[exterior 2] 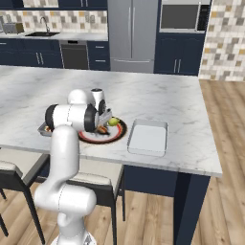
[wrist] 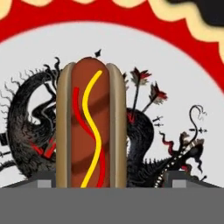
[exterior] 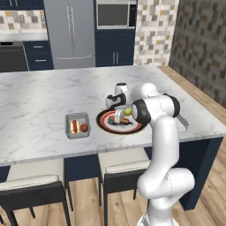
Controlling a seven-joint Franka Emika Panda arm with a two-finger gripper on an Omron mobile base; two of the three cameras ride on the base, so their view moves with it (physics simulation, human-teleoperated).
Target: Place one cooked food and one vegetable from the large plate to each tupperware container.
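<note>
No text, label, brand, number or sign can be read anywhere: the large plate bears only a black dragon-like drawing on its pale middle inside the red rim, and the microwave front shows no legible marking.

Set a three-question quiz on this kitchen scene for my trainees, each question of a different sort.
1. True or false: the hot dog lies on the large plate.
2. What does the small grey container hold? A: a sausage and a red round piece. B: the hot dog. C: a yellow-green ball alone.
3. Fill in: the jaws stand ____, one on either side of the hot dog.

Key: 1 true; 2 A, the sausage and the red round piece; 3 open.
</note>
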